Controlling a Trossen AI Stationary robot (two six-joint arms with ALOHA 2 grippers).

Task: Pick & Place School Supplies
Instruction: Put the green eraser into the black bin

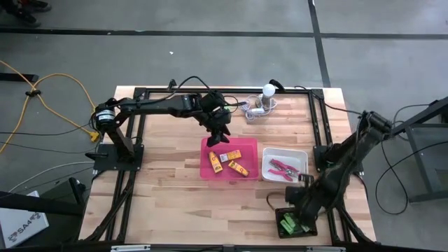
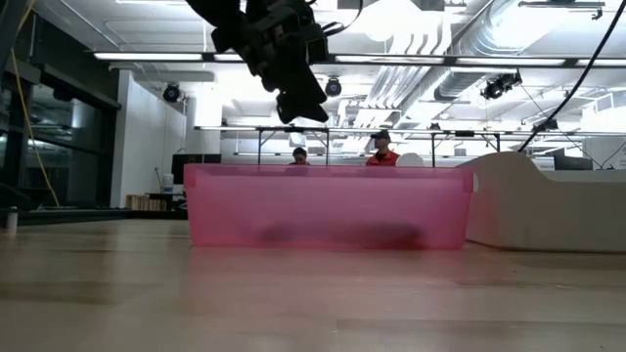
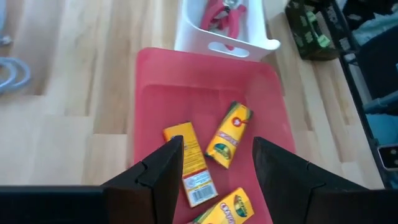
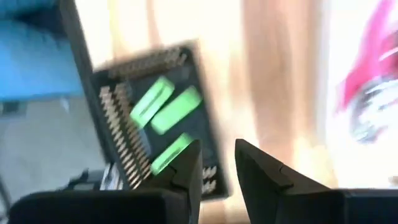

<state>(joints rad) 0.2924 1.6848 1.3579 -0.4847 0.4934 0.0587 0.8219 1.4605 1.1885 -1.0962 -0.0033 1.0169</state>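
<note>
Hovering open, left claw (image 3: 211,171) over 3 Crayola-style boxes (image 3: 228,135); right claw (image 4: 217,165) narrowly apart.

Left arm: reaches from the left edge toward the centre of the high view, wrist bent downward.
Left gripper (image 1: 221,134): centre of the high view, upper middle of the low view; fingers (image 3: 163,169) about half open, nothing between them.
Right arm: runs from the right edge down to the lower right of the high view, folded low.
Right gripper (image 1: 302,194): lower right of the high view; fingers (image 4: 189,168) narrowly parted, nothing held.
</note>
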